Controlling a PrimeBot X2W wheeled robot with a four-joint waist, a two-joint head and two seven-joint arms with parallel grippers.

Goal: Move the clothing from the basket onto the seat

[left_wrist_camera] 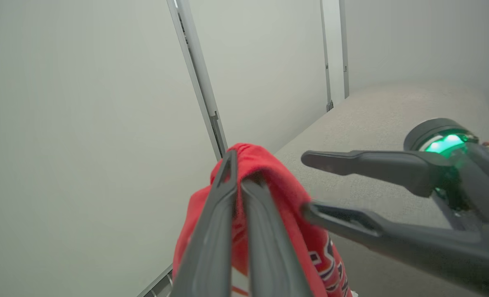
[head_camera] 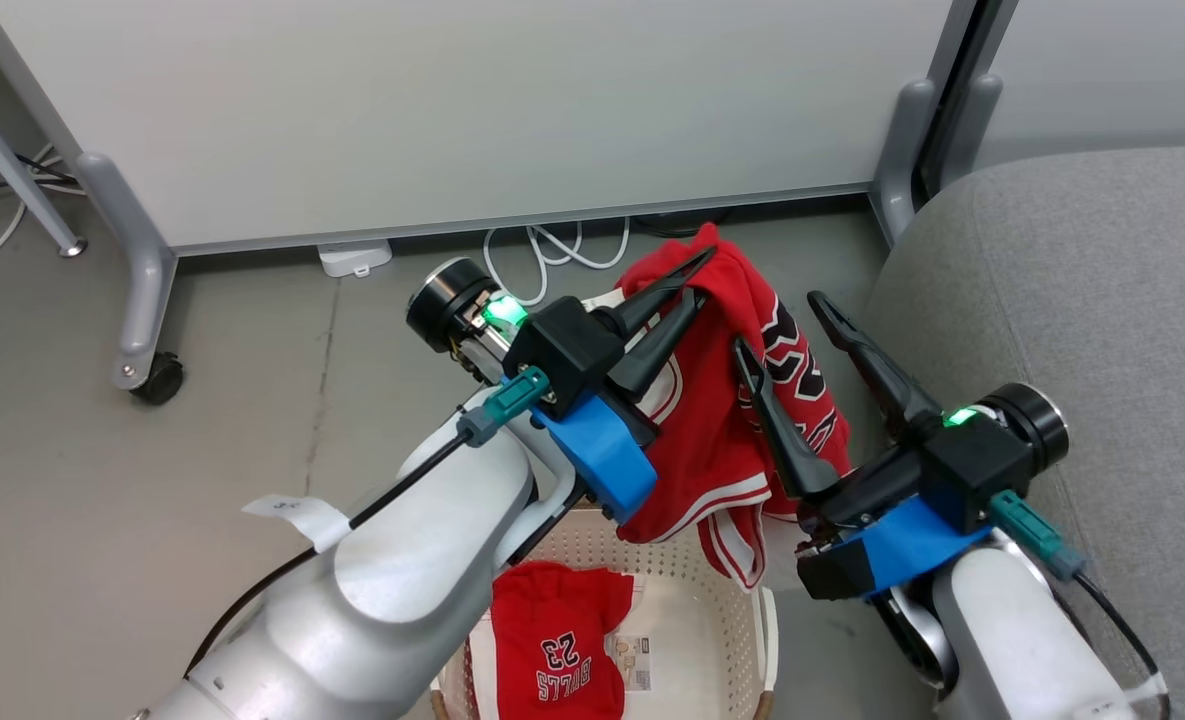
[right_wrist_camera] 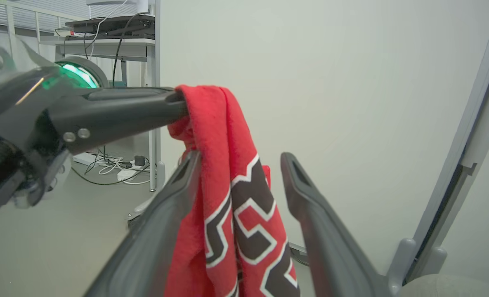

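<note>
Left fingers (head_camera: pixel 687 270) are pinching narrow on the top fold of a red jersey (head_camera: pixel 722 440), holding it up. Right fingers (head_camera: pixel 755 380) are standing wide apart at the jersey's 3 o'clock. In the right wrist view the cloth is hanging down between them and brushing one finger, with no grip on it.

The jersey is dangling clear of the floor, its lower hem trailing over the far rim of the basket (head_camera: pixel 747 620) at 6 o'clock. A second red piece (head_camera: pixel 562 650), marked BULLS 23, is lying on the basket bottom. The couch seat (head_camera: pixel 1072 300) is sitting at 3 o'clock, near. A pale panel (head_camera: pixel 452 110) is standing at 12.

Step in hand, by my reading: the handover to the right hand. The next move calls for closing the right fingers on the cloth, then letting go with the left. Letting go with the left too early looks like the risk.
</note>
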